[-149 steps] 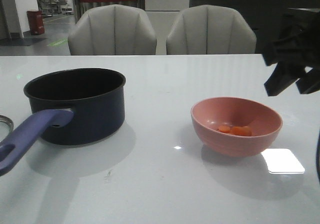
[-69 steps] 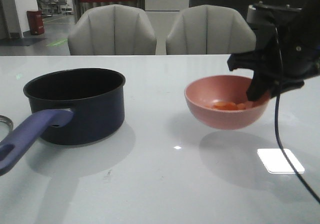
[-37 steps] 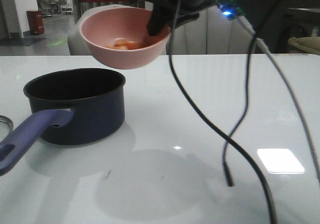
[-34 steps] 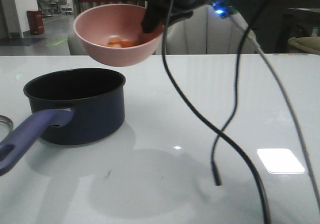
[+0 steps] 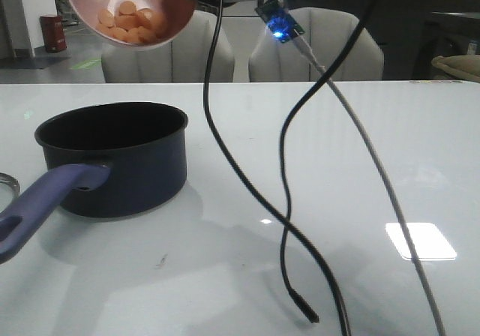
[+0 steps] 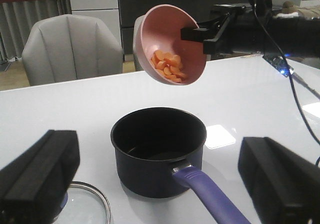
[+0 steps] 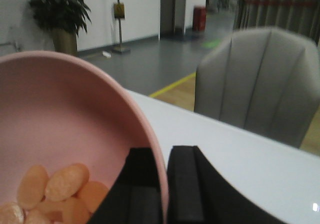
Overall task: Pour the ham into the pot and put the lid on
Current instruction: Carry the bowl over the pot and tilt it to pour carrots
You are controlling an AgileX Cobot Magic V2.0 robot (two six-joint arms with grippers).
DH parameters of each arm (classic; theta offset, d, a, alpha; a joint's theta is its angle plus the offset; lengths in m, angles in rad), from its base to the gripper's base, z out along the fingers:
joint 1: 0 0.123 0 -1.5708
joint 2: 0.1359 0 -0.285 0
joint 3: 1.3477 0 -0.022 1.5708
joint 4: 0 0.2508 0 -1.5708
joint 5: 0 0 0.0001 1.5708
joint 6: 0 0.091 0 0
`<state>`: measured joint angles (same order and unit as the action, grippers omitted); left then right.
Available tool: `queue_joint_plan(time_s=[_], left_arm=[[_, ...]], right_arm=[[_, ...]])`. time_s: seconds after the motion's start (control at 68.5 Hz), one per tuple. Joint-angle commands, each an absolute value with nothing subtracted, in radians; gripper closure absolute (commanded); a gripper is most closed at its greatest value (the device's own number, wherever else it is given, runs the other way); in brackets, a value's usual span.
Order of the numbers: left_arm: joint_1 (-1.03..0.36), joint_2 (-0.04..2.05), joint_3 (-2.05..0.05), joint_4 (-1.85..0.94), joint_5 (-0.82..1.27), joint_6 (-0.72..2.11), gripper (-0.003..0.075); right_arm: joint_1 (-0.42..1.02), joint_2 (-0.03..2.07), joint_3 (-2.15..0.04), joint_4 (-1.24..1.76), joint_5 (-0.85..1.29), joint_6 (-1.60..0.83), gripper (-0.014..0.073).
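The pink bowl (image 5: 127,10) hangs tilted high over the pot (image 5: 112,163), its mouth turned toward the pot's purple-blue handle (image 5: 41,205). The orange ham slices (image 5: 127,22) have gathered at the bowl's lowered rim, still inside it. My right gripper (image 7: 162,184) is shut on the bowl rim (image 7: 145,129), one finger inside and one outside. The pot (image 6: 150,169) stands upright and its black inside looks bare. The glass lid (image 6: 87,204) lies flat beside it, only partly in view. My left gripper (image 6: 158,159) is open, short of the pot, holding nothing.
Black and grey cables (image 5: 285,201) trail from the right arm down to the table (image 5: 360,148). Two grey chairs (image 5: 315,47) stand behind the table's far edge. A bright window reflection (image 5: 420,240) lies on the table at the right.
The right gripper took the bowl off the table at the right, carried it up and left over the pot, and has now tilted it so the slices slid to the low rim.
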<state>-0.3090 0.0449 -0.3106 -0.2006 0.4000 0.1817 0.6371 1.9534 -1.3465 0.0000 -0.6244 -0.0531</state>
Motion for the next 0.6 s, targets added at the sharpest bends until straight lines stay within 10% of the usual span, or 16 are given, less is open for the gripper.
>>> queue_joint_plan(time_s=[0.0,0.584], left_arm=[[-0.316,0.058,-0.334,-0.210,0.322,0.177,0.0031],[-0.316,0.058,-0.334,-0.210,0.322,0.177,0.0031]], right_arm=[[0.647,1.925,-1.365,-0.075,-0.811,-0.174,0.0459],[0.743,2.031,-1.365,0.011,-1.118,-1.113,0.0459]])
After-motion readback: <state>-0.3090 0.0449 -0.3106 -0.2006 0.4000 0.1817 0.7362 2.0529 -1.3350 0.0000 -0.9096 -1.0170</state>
